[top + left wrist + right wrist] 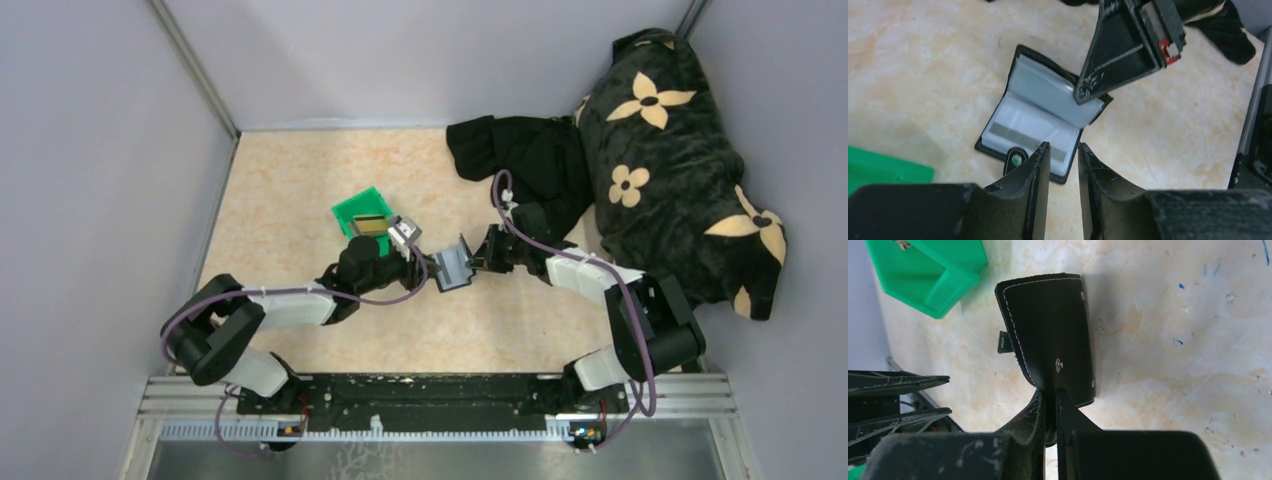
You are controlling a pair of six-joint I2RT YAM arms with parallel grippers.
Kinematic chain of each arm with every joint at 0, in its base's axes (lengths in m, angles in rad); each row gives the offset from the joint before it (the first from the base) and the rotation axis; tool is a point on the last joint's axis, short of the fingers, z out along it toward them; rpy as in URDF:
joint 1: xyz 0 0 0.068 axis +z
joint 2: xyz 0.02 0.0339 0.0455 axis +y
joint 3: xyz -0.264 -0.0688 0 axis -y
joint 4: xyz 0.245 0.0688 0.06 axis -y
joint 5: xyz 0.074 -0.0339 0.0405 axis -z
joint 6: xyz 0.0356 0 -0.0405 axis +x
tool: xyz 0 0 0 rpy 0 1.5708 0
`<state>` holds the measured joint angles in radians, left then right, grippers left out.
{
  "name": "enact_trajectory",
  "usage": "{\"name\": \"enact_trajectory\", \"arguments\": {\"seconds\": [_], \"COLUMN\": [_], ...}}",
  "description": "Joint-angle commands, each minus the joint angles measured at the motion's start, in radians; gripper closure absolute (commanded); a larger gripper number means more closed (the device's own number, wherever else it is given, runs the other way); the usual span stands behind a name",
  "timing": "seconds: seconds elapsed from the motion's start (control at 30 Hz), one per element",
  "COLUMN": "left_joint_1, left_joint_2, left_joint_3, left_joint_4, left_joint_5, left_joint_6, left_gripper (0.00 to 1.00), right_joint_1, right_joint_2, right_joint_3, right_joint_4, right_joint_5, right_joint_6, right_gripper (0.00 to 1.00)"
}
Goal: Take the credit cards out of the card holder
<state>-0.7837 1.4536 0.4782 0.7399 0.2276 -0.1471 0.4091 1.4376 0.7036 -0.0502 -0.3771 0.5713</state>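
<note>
Holder [1034, 107] at mid-table, spread open, its lower flap flat on the table [918, 65] and its upper flap lifted at an angle. My right gripper [1052, 396] is pinched tight on the edge of that upper flap and holds it up. My left gripper [1063, 148] hangs just beside the lower flap's near edge, jaws narrowly apart with nothing between them. Progress, as I judge it: a gold-brown card [369, 224] lies at the near end of the green bin [348, 206], so one appears to be out; a pale card [1024, 134] with a grey stripe sits in the lower pocket, not yet drawn. Whether the upper pocket holds anything I cannot tell through its glossy face. Remaining work: grip the pale card's edge and slide it clear. Edges: the snap tab [1015, 160] sits just beside my left gripper's tip and could snag; the pocket's mouth is not plain to see. Room: bare table lies open toward me and to the far left, while the bin stands close beyond my left arm. The black cloth [525, 160] and flowered cushion [680, 150] crowd the far right, behind my right arm.
</note>
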Motion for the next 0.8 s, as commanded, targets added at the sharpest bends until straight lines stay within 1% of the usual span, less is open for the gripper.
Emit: {"name": "enact_trajectory", "arguments": {"seconds": [0.0, 0.07, 0.17, 0.27, 0.4, 0.53, 0.7, 0.73, 0.77], "left_joint_1": [-0.008, -0.018, -0.041, -0.055, -0.059, -0.061, -0.061, -0.06, -0.06], "left_joint_2": [0.086, 0.137, 0.213, 0.287, 0.346, 0.385, 0.42, 0.431, 0.445], "left_joint_3": [0.147, 0.196, 0.272, 0.336, 0.357, 0.382, 0.42, 0.429, 0.438], "left_joint_4": [-0.006, -0.008, -0.06, -0.124, -0.133, -0.148, -0.165, -0.166, -0.167], "left_joint_5": [0.055, 0.063, 0.047, 0.05, 0.053, 0.053, 0.047, 0.051, 0.056], "left_joint_6": [-0.093, -0.111, -0.106, -0.111, -0.143, -0.141, -0.122, -0.121, -0.121], "left_gripper": [0.67, 0.68, 0.69, 0.7, 0.72, 0.76, 0.77, 0.77, 0.77], "right_joint_1": [-0.071, -0.085, -0.098, -0.121, -0.138, -0.165, -0.187, -0.188, -0.187], "right_joint_2": [-0.021, -0.017, -0.01, -0.012, -0.031, -0.045, -0.038, -0.039, -0.041], "right_joint_3": [-0.068, -0.08, -0.092, -0.125, -0.138, -0.138, -0.126, -0.123, -0.121], "right_joint_4": [0.205, 0.222, 0.238, 0.291, 0.286, 0.267, 0.247, 0.242, 0.238], "right_joint_5": [-0.184, -0.198, -0.207, -0.235, -0.235, -0.239, -0.251, -0.253, -0.255], "right_joint_6": [0.132, 0.145, 0.161, 0.188, 0.17, 0.152, 0.122, 0.115, 0.11], "right_gripper": [1.0, 1.0, 1.0, 1.0, 1.0, 1.0, 1.0, 0.98, 0.9]}}
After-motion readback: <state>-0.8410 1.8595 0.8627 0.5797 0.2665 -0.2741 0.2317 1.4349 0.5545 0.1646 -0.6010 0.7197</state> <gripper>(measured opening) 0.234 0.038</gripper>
